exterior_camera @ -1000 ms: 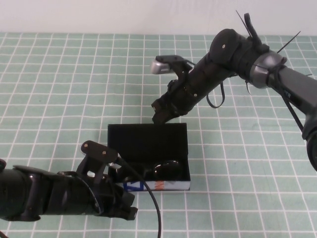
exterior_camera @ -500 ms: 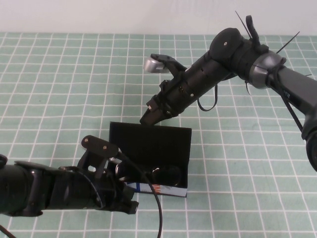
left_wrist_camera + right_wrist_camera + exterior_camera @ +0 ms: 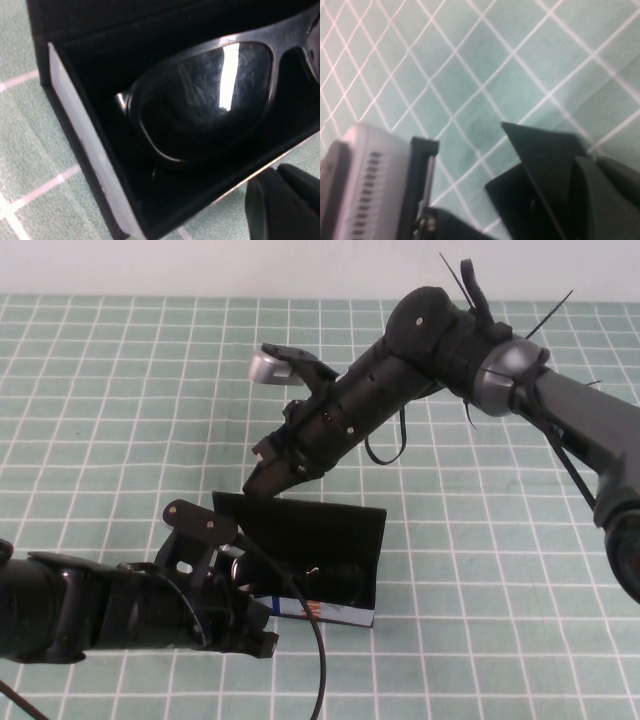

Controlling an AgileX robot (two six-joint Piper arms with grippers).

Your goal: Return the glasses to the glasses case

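Observation:
The glasses case is a black box in the middle of the table, its lid raised and standing open behind the tray. The black glasses lie inside it; the left wrist view shows one dark lens within the case walls. My right gripper is shut, its tip against the lid's top left corner. My left gripper is shut and low at the case's front left corner, just outside the printed front wall; it also shows in the left wrist view.
The case stands on a green mat with a white grid. My right arm reaches in from the back right, and its wrist camera housing hangs over the mat. My left arm lies along the front left.
My right gripper slid left along the lid's top edge to its left corner. The lid tilted further up. The case turned slightly. My left gripper stayed at the front.

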